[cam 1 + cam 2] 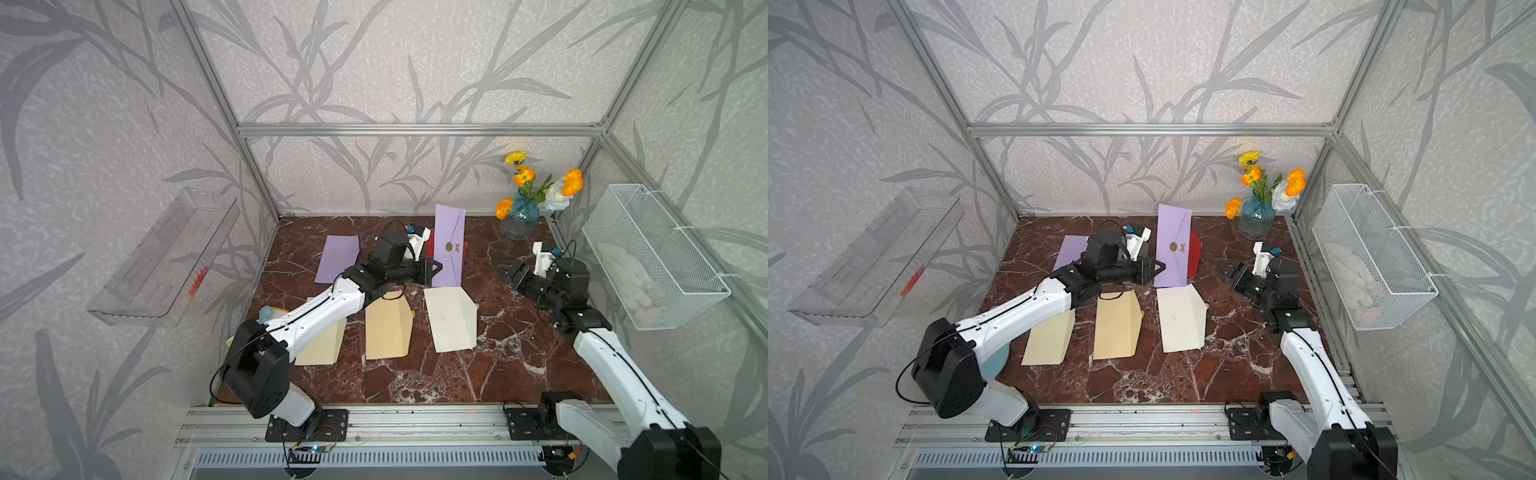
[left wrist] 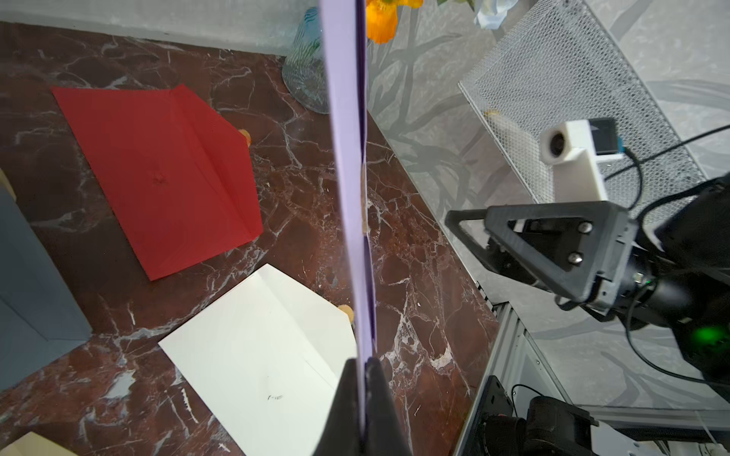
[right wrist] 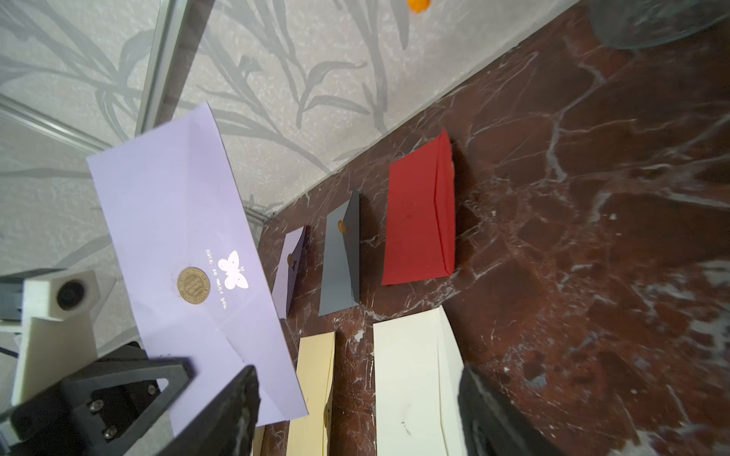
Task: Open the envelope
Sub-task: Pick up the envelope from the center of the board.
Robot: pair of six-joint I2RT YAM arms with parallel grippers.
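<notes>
1. The lilac envelope (image 1: 449, 245) stands on end just above the centre of both top views. It appears lifted clear of the marble tabletop (image 1: 519, 353). Its flap is shut under a round gold seal (image 3: 193, 285), which shows at lower left in the right wrist view.
2. My left gripper (image 2: 363, 367) is clenched on the envelope's left edge, near the bottom corner. In the left wrist view the paper runs edge-on up the middle of the frame.
3. My right gripper (image 1: 510, 272) sits right of centre in both top views, apart from the envelope. Its fingers (image 3: 233, 398) are spread with nothing between them.
4. Around it lie a red envelope (image 3: 420, 213) behind and a cream envelope (image 1: 451, 318) just below. A vase of flowers (image 1: 519, 220) stands at upper right.
5. Step in hand, as I judge it: the envelope is picked up and presented, seal side toward the right arm, but not yet opened.
6. The next move calls for the right gripper to reach in and pinch the flap's tip by the seal. It should then peel the flap away while the left holds firm (thin paper, so a shallow bite may slip or tear).
</notes>
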